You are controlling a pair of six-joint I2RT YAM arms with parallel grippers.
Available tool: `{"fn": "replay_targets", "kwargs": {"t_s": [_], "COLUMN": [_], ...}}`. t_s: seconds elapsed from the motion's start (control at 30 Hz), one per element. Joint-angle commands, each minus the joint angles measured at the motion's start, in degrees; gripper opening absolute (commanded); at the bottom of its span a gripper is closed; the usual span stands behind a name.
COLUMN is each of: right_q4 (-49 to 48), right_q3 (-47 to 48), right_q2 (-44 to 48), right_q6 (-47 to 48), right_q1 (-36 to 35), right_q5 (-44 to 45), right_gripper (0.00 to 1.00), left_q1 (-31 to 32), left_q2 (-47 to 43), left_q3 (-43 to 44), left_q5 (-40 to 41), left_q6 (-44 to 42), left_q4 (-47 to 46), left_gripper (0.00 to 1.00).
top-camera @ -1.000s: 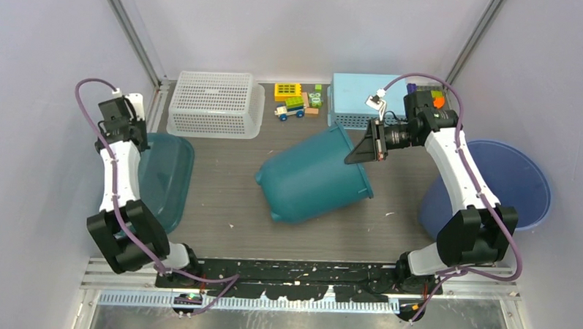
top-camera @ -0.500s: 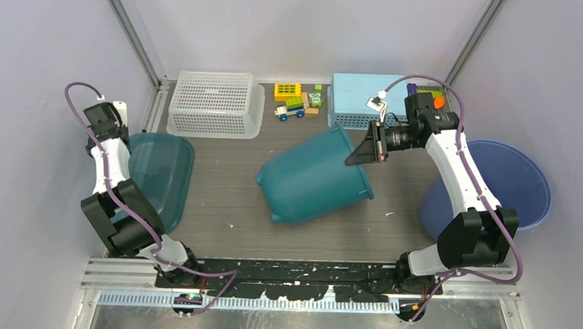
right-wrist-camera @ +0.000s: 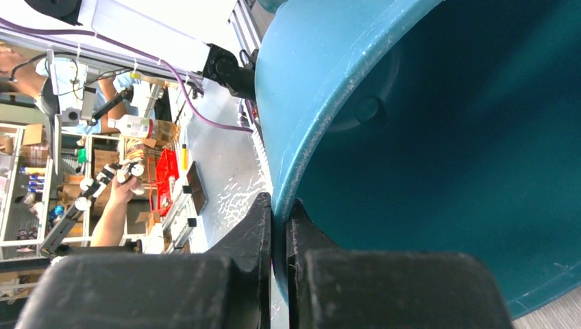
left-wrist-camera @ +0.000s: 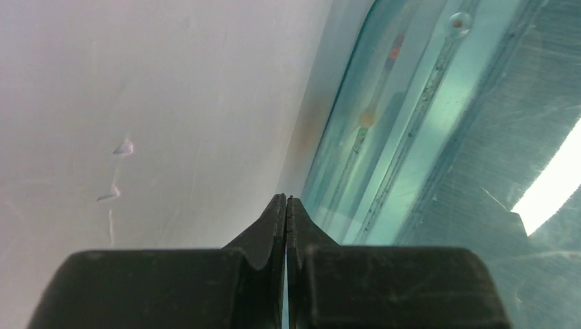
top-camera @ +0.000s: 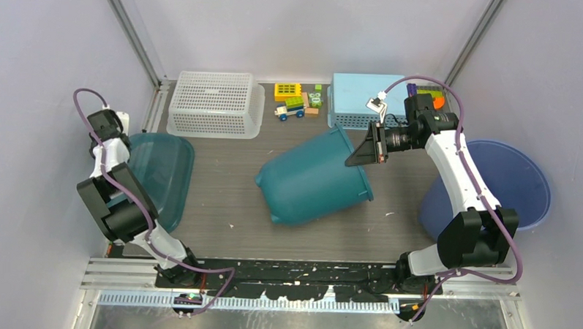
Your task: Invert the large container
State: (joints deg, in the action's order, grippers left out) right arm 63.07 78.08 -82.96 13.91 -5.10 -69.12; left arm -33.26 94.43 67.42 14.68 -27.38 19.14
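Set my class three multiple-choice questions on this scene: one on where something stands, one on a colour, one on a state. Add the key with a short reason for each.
1. Where is the white basket?
A. At the back left.
B. At the front right.
C. At the near edge, in the middle.

2. What colour is the large container?
A. Red.
B. Teal.
C. Yellow.

3. What is the right claw doing?
A. Open, clear of everything.
B. Shut on the large container's rim.
C. Shut on a toy.

Key
1. A: in the top view it sits by the far wall, on the left.
2. B: its wall shows teal both outside and inside.
3. B: the right wrist view shows the rim pinched in the claw, with the container lying on its side.
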Motion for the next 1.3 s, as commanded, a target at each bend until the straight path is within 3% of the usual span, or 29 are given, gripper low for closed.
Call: {"fn": "replay_targets", "kwargs": {"t_s": [0.0, 0.3, 0.73, 1.27], "right_q4": [-0.71, -0.67, -0.84, -2.04], "right_q3": [0.4, 0.24, 0.51, 0.63], "right_q2": [2.47, 2.01, 1.88, 2.27], "right_q6": [1.18, 1.18, 1.04, -0.33], "right_q1": [0.31, 0.26, 0.23, 0.3], "right_q5": [-4.35, -4.35, -4.1, -3.53], "right_gripper": [0.01, 0.01, 0.01, 0.01], "left_q1": [-1.47, -2.25, -2.25, -2.25], "left_q2": [2.04, 5.29, 4.71, -0.75], "left_q3": [0.61, -0.27, -3.24, -3.74], "left_q5": [1.29, 2.97, -4.71, -5.49], "left_q6": [-1.82, -4.34, -3.66, 3.29], "left_q4": [-4.73, -8.42, -6.16, 4.69], "left_gripper": [0.0, 0.01, 0.01, 0.0]}}
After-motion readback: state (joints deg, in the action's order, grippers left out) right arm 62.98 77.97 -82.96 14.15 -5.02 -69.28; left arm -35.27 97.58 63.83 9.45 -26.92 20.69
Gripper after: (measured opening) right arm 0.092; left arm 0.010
